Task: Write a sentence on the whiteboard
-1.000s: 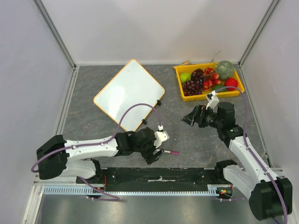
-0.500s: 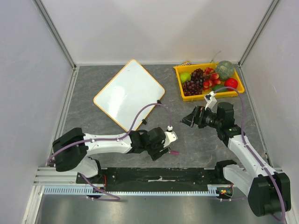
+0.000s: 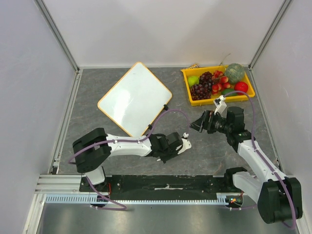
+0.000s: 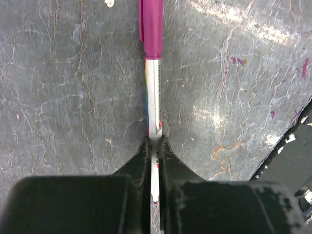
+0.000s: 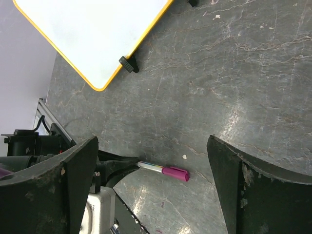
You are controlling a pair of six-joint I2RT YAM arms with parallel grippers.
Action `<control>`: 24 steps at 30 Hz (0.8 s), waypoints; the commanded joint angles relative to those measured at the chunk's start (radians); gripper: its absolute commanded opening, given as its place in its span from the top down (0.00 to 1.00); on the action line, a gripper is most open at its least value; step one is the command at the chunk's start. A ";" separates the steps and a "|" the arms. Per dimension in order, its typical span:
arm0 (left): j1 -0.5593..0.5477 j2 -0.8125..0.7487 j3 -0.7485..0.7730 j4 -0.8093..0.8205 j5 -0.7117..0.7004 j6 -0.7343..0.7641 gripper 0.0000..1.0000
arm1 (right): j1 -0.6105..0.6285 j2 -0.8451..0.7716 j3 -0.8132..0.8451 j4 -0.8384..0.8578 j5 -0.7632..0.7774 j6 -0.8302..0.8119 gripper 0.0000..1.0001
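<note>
Both arms: white links, black joints, purple cable loops; right tool fingers black, scuffed.

No legible text on whiteboard, marker

Whiteboard: roughly square, rounded corners, orange-yellow rim, plain white face, two black clips on near-right edge. Lies flat, turned diamond-wise, left of fruit tray, apart from it.
</note>
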 commanded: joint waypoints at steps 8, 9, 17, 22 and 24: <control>0.000 -0.077 -0.051 0.029 -0.027 0.019 0.98 | -0.031 0.002 0.064 -0.001 0.027 -0.046 0.02; 0.005 -0.092 -0.060 0.041 -0.027 0.014 0.98 | -0.030 0.002 0.086 -0.018 0.044 -0.066 0.02; 0.160 -0.256 -0.128 0.142 0.179 -0.027 0.98 | -0.030 0.007 0.173 -0.039 0.053 -0.119 0.02; 0.299 -0.362 -0.148 0.196 0.347 -0.092 0.98 | -0.008 -0.015 0.169 -0.001 0.022 -0.115 0.02; 0.368 -0.400 -0.155 0.219 0.421 -0.116 0.98 | 0.031 -0.016 0.152 0.036 0.009 -0.103 0.02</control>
